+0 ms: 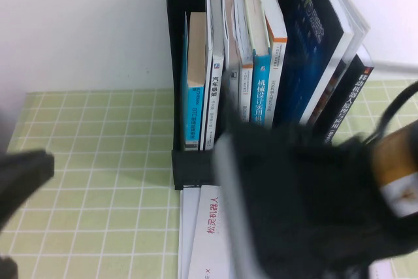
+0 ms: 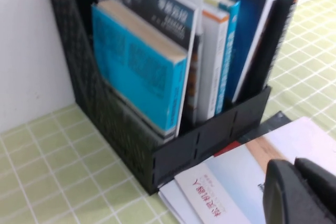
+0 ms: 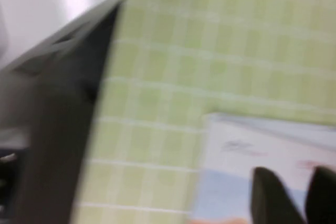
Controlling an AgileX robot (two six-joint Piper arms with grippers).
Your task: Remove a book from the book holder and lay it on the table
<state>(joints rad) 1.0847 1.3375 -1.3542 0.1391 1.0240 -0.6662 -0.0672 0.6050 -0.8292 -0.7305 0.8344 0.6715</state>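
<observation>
The book, pale cover with a red Chinese title, lies flat on the table just in front of the black book holder. In the left wrist view the book shows its pale-blue field and tan band. My right gripper hovers over the book, fingers apart and empty; its blurred arm covers the book's right part. My left gripper is shut and empty, low at the far left, away from the book.
The holder keeps several upright books, among them a large dark-blue one and a cyan one. A white wall stands behind. A dark cover peeks from under the flat book. Green gridded cloth lies open at the left.
</observation>
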